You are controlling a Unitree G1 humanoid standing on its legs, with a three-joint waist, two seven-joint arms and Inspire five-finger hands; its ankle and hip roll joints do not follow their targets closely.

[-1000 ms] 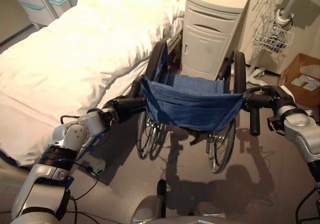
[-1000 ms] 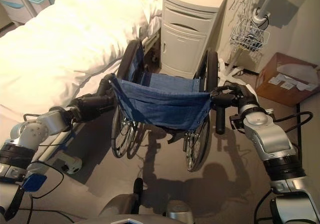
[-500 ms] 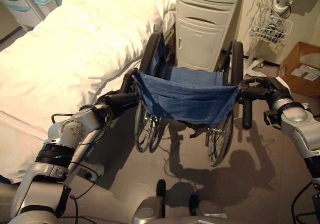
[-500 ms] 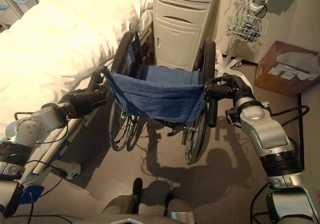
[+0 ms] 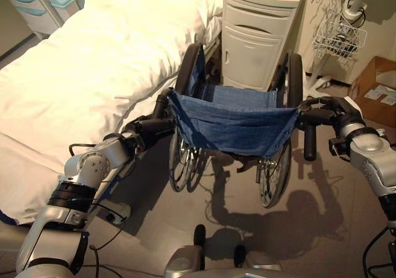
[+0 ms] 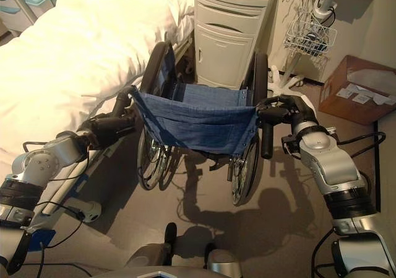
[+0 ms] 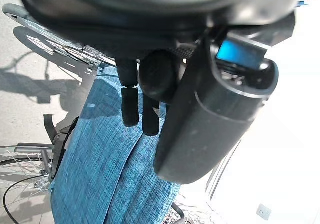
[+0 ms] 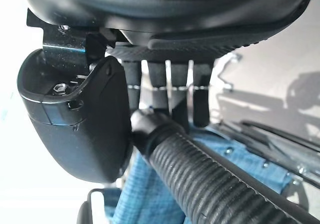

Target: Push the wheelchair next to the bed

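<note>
Two push handles are the right places to take hold, and both are taken: the left robot hand (image 5: 150, 128) is curled round the left handle grip at centre-left of the left eye view, and the right robot hand (image 6: 289, 109) is wrapped on the right handle (image 8: 200, 179), whose ribbed rubber grip shows close up in the right wrist view, w/ the thumb on one side and the fingers (image 8: 177, 92) hooked over the other.

The wheelchair (image 5: 232, 126) sits mid-frame, back toward the robot, its left wheel just beside the edge of the bed (image 5: 86, 73), which fills the upper left. A cream bedside cabinet (image 5: 260, 36) stands right ahead of the footrest end, near top centre. A wire basket on a stand (image 5: 339, 39) is at upper right, w/ a cardboard box (image 5: 374, 92) below it at the right edge.

Handling, as a judgement: frame is stiff metal, prob. moderately heavy, rolls freely on big wheels, so it needs steady even force on both grips rather than a shove. The blue sling backrest (image 5: 235, 126) is soft cloth and sags; pushing on it would only deform it. Ribbed grips look non-slip. Uneven push would likely swing the chair toward the bed frame or the cabinet; little room left ahead.
</note>
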